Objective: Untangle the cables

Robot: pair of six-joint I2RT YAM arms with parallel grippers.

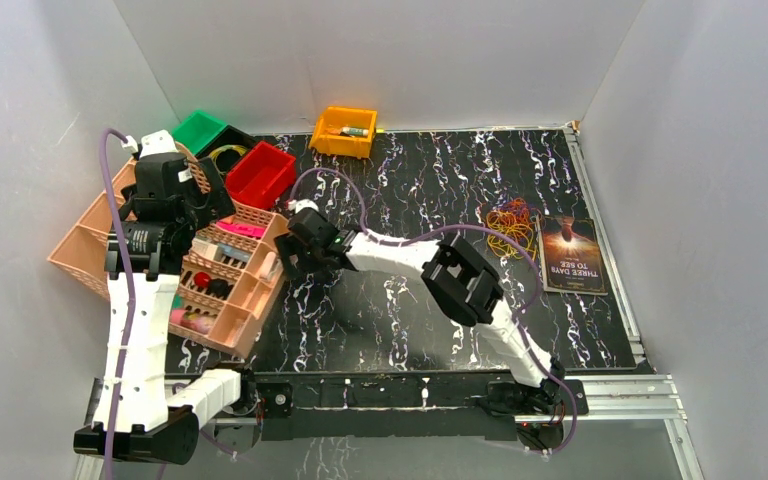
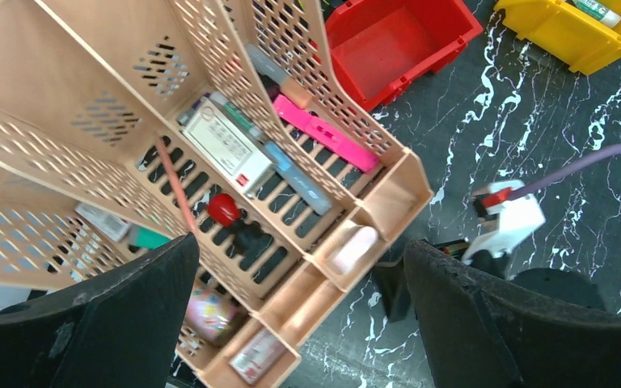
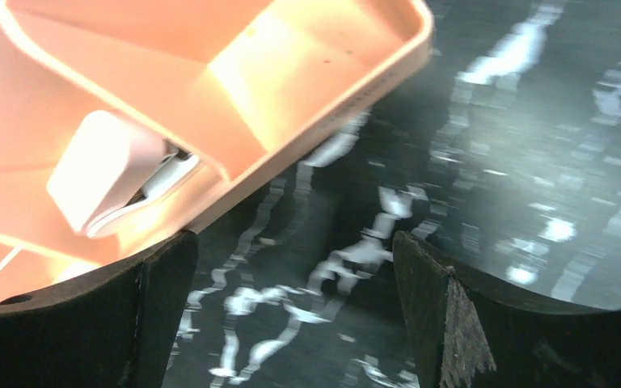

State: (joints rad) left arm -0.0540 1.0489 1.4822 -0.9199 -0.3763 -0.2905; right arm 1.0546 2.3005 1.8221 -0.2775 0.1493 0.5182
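A peach organizer (image 1: 82, 242) holding small items sits at the left of the black tabletop (image 1: 410, 200). A green bin (image 1: 198, 130), red bin (image 1: 260, 172) and orange bin (image 1: 341, 147) line the back. A book (image 1: 572, 254) lies at the right.

My left arm (image 1: 130, 340) stands tall from its base at the table's (image 1: 380, 330) near left corner. The left gripper (image 2: 299, 246) is tilted well away from straight down, jaws spread wide, nothing between them. My right arm (image 1: 480, 290) reaches low from the near edge toward the left, elbow bent, and the right gripper (image 3: 291, 242) gapes likewise.
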